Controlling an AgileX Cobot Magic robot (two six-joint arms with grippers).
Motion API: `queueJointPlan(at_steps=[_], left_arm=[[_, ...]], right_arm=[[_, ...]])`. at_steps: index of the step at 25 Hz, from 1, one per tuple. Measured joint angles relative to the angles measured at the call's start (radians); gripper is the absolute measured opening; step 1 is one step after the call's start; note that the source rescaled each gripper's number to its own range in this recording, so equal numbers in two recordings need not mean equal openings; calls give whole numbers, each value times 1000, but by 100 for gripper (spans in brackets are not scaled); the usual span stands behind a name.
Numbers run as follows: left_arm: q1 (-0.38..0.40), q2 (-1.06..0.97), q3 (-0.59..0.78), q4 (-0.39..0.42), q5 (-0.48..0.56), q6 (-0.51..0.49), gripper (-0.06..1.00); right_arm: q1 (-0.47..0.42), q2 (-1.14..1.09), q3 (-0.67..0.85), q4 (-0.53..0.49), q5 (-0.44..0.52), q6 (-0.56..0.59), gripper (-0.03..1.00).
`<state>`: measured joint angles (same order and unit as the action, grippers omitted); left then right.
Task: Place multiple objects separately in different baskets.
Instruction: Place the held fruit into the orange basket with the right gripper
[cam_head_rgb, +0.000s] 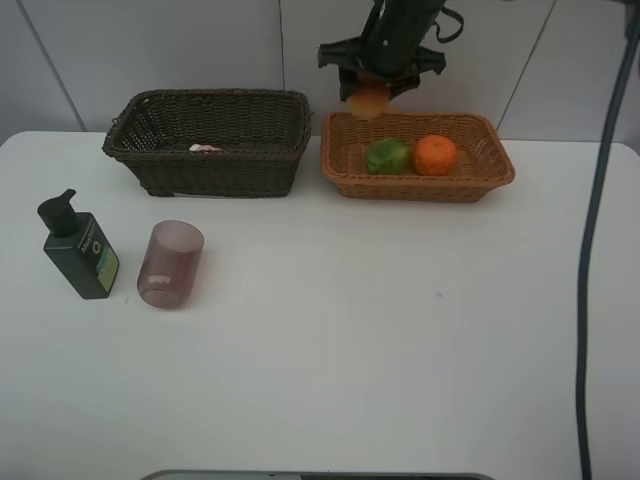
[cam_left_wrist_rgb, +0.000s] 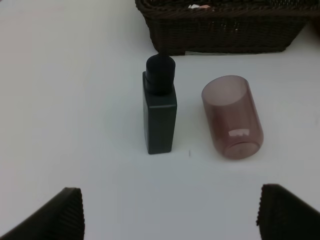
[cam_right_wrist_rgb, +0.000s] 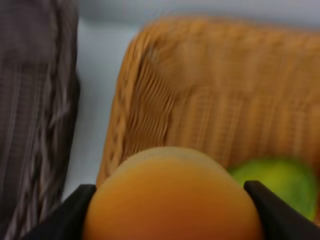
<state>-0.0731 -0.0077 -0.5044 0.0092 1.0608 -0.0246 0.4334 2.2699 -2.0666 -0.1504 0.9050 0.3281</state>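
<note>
Holding the red-orange apple-like fruit clenched in my right pincer over the free end of the shallow tan wicker basket so it drops clear of the green round fruit and orange, left pincer released over the white worktop.

A big white table stands here, bright all over. Behind the table is a pale grey wall with thin lines down it. A dark cable hangs at the table's right side.
</note>
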Motion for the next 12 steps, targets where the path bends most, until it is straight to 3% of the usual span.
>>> queueJointPlan(at_steps=[12], left_arm=[[0,0,0,0,0,0,81]], right_arm=[[0,107,0,7,-32,34,48]])
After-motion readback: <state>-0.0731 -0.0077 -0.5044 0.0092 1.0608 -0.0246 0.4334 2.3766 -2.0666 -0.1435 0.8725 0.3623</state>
